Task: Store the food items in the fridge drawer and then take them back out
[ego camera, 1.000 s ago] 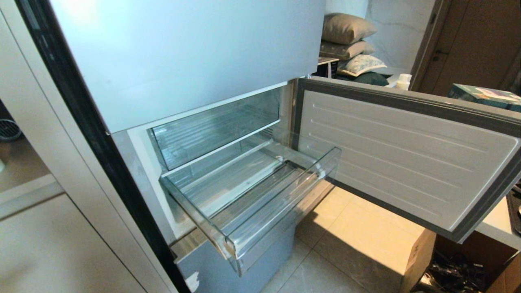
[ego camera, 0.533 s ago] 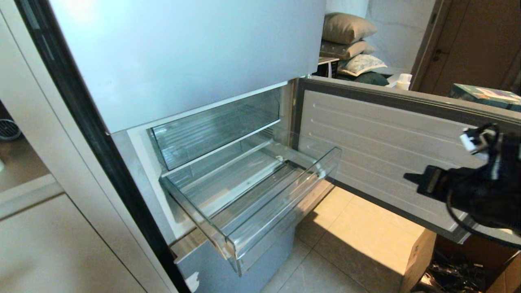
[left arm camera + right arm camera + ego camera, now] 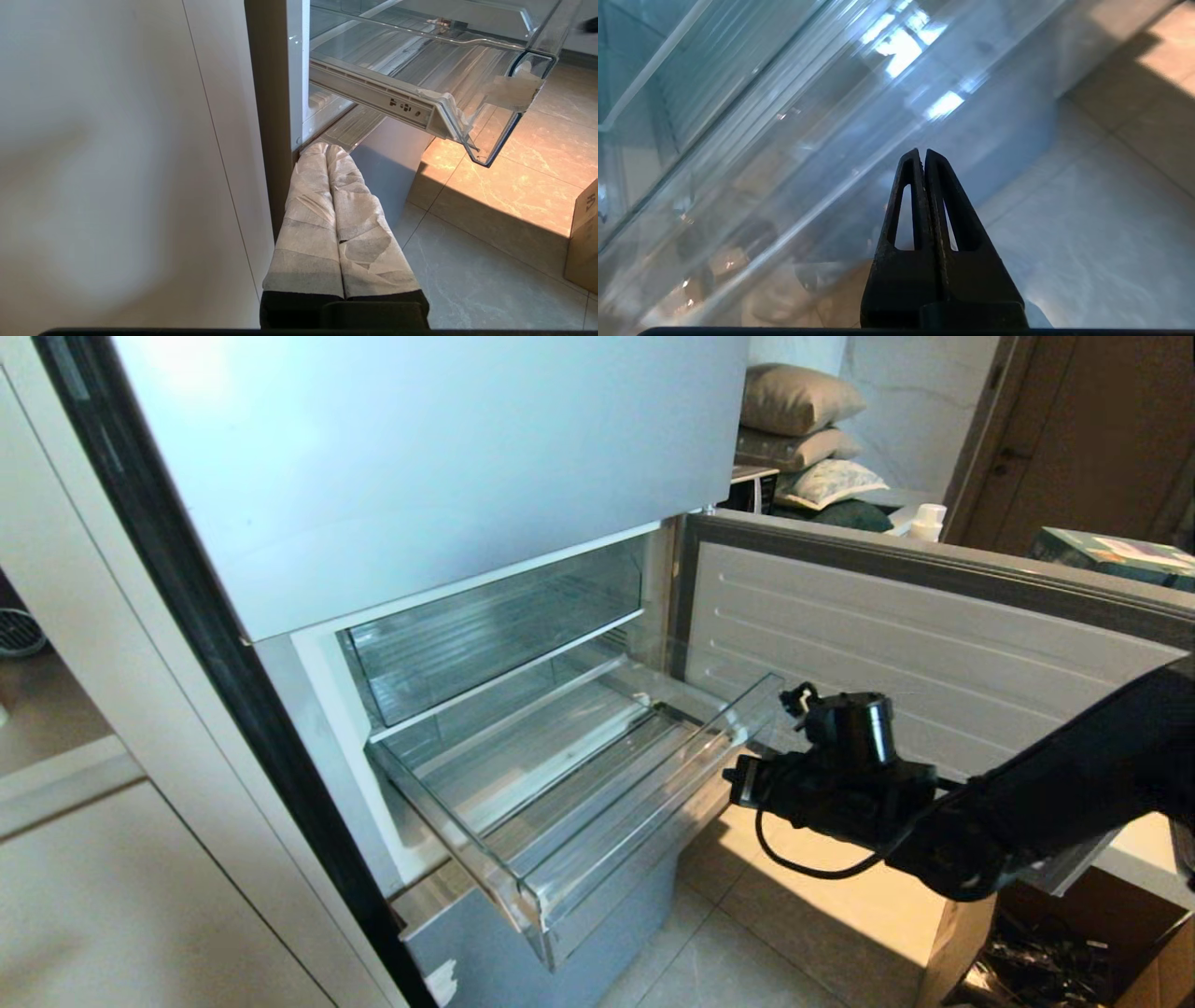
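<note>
The fridge drawer (image 3: 644, 821) is pulled out of the pale blue-grey fridge, and its ribbed clear base holds nothing. No food items are in view. My right gripper (image 3: 738, 786) is shut and empty, just off the drawer's right front corner, at lip height. In the right wrist view its black fingertips (image 3: 922, 151) point at the drawer's clear front wall (image 3: 784, 140). My left gripper (image 3: 325, 147), its fingers wrapped in pale tape, is shut and parked low beside the fridge's left edge, below the drawer (image 3: 467, 60).
The middle fridge door (image 3: 934, 691) stands open to the right, behind my right arm. A second clear drawer (image 3: 495, 625) sits above the pulled one. Below it is the flat bottom door (image 3: 523, 943). A cardboard box (image 3: 971, 933) stands on the tiled floor at right. White cabinets (image 3: 112, 803) line the left.
My right arm came into the head view from the right and swept left to the drawer's right front corner. The drawer and door have not moved.
</note>
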`<state>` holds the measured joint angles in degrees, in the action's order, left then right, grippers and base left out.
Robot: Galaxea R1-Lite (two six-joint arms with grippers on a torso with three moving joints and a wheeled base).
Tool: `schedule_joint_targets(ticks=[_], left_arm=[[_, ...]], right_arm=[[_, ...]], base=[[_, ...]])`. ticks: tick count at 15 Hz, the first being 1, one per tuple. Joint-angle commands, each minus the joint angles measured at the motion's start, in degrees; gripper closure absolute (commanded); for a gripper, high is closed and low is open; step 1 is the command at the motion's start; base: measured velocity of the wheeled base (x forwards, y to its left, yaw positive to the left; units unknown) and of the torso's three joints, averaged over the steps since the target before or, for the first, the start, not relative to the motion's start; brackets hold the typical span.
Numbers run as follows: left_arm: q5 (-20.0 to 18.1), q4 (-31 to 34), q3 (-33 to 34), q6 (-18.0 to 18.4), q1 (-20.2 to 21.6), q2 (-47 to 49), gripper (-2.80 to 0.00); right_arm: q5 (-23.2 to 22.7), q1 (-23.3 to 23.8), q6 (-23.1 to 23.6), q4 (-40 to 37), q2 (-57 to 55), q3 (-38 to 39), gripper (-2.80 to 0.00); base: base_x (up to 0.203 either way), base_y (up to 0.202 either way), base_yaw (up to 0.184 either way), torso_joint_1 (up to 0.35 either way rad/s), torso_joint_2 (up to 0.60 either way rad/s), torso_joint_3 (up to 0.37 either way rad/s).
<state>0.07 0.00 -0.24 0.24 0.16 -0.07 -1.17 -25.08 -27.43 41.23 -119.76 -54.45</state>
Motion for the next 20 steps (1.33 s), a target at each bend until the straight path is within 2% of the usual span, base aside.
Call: schedule_joint_targets(ticks=[1,5,7,9,11,15,20], left_arm=[[0.01,0.0,-0.02,0.02,0.02,-0.01,0.0],[0.01,0.0,-0.02,0.01,0.02,-0.01,0.0],[0.01,0.0,-0.02,0.02,0.02,-0.01,0.0],[0.01,0.0,-0.02,0.02,0.02,-0.01,0.0],[0.01,0.0,0.06,-0.05,0.02,-0.01,0.0],[0.01,0.0,0.03,0.02,0.02,-0.01,0.0],[0.01,0.0,-0.02,0.02,0.02,-0.01,0.0]], right_arm=[[0.1,-2.49,-0.22,0.38,-6.89,-4.52,0.0],[2.66,-5.68,-0.52,0.86,-13.28,-13.33,0.0],[6.07,-7.08,-2.09,3.14,-16.76,-20.95,0.0],[13.48,-9.27,-4.57,6.83,-20.46,-31.0,0.0],[16.5,-10.42,-5.55,8.15,-19.15,-31.95,0.0],[17.16,-10.98,-6.28,8.81,-6.59,-14.65,0.0],[14.68,-12.67,-6.22,7.94,12.89,7.76,0.0]], base=[[0.0,0.0,0.0,0.0,0.0,0.0],[0.0,0.0,0.0,0.0,0.0,0.0],[0.0,0.0,0.0,0.0,0.0,0.0],[0.0,0.0,0.0,0.0,0.0,0.0],[0.0,0.0,0.0,0.0,0.0,0.0],[0.0,0.0,0.0,0.0,0.0,0.0],[0.0,0.0,0.0,0.0,0.0,0.0]])
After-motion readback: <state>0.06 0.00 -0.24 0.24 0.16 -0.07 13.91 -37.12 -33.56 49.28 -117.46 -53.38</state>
